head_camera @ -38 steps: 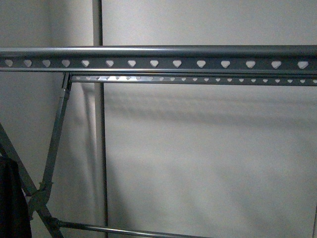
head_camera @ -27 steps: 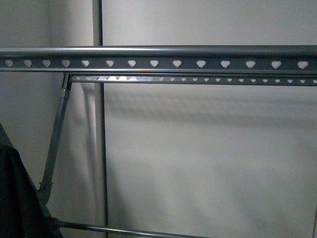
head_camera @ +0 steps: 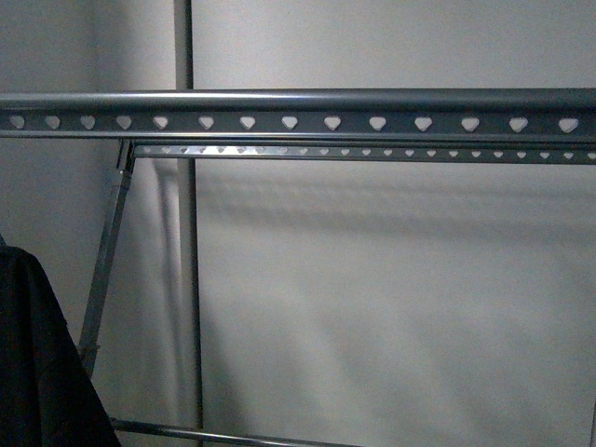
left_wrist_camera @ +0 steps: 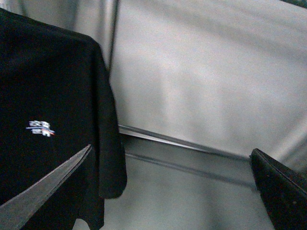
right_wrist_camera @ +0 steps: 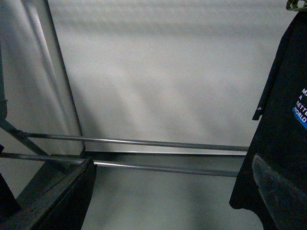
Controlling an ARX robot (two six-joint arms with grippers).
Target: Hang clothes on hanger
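One black printed T-shirt (left_wrist_camera: 48, 96), one grey heart-punched metal rack (head_camera: 298, 121); the shirt hangs beyond the wide-spread, empty left pincer (left_wrist_camera: 171, 151) and right pincer (right_wrist_camera: 172, 160).

A plain pale wall (head_camera: 391, 307) fills the front view in dim, even light. A grey vertical strip (head_camera: 189, 279) stands toward nine o'clock. Faint horizontal shadows (head_camera: 391, 200) band the wall toward twelve.

Grey metal clothes rack (head_camera: 354, 101): two horizontal rails punched with heart-shaped holes, one behind the other, on slanted legs; black T-shirt (head_camera: 37, 372) at its left end, point of support not visible.
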